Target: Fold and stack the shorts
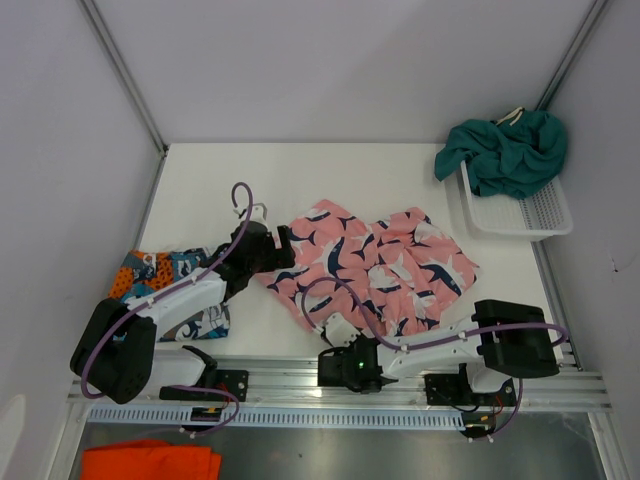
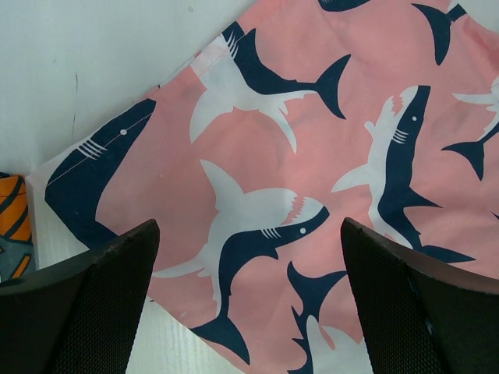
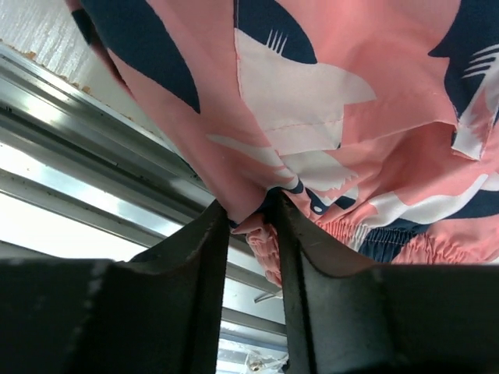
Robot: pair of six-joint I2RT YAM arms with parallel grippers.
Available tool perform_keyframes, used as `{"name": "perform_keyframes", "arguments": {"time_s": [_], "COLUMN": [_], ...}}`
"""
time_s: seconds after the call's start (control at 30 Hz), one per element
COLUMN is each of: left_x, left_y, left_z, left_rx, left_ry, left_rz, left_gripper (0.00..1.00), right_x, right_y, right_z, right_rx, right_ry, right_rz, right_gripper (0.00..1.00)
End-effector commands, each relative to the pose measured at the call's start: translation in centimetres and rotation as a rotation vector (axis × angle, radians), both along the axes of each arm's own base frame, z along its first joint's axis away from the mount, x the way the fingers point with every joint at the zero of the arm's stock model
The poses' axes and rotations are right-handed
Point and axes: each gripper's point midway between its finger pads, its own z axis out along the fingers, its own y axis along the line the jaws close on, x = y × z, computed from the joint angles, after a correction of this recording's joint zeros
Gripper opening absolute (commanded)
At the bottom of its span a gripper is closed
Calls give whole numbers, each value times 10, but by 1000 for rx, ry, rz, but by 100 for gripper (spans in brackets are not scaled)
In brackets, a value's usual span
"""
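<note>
The pink shark shorts (image 1: 385, 265) lie spread and rumpled in the middle of the table. My left gripper (image 1: 283, 247) hovers open over their left edge; in the left wrist view its fingers (image 2: 93, 296) stand wide apart above the shark print (image 2: 312, 140), touching nothing. My right gripper (image 1: 330, 332) is at the shorts' near edge, shut on a bunched fold of pink fabric (image 3: 312, 93) that hangs from the fingertips (image 3: 251, 214). The blue and orange print shorts (image 1: 150, 272) lie under the left arm. The teal shorts (image 1: 510, 150) are heaped on the basket.
A white mesh basket (image 1: 540, 215) stands at the back right corner. The aluminium rail (image 1: 280, 378) runs along the near table edge, right beside the right gripper (image 3: 93, 156). An orange cloth (image 1: 150, 462) lies below the table front. Grey walls enclose the table.
</note>
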Motion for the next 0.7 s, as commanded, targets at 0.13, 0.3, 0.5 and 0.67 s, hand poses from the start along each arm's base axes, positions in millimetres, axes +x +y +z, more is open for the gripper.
{"name": "perform_keyframes", "arguments": {"time_s": [0.13,0.3,0.5,0.67], "left_x": [11,11,8,1], "left_y": [-7,-9,-7,-7], "left_z": [15,12,11,14], "left_rx": [-5,-12,-11,-88], "left_ry": [-39,-27,0,55], "left_rz": [-22,-24,-15,7], "left_gripper": [99,99,99,99], "right_x": [-1,0,15,26], "right_y": [6,9,-2,-28], "right_z": [-5,18,63,89], "right_rx": [-14,-12,207,418], "right_ry": [17,-56,-12,61], "right_rz": [29,1,-163,-314], "right_gripper": [19,0,0,0]}}
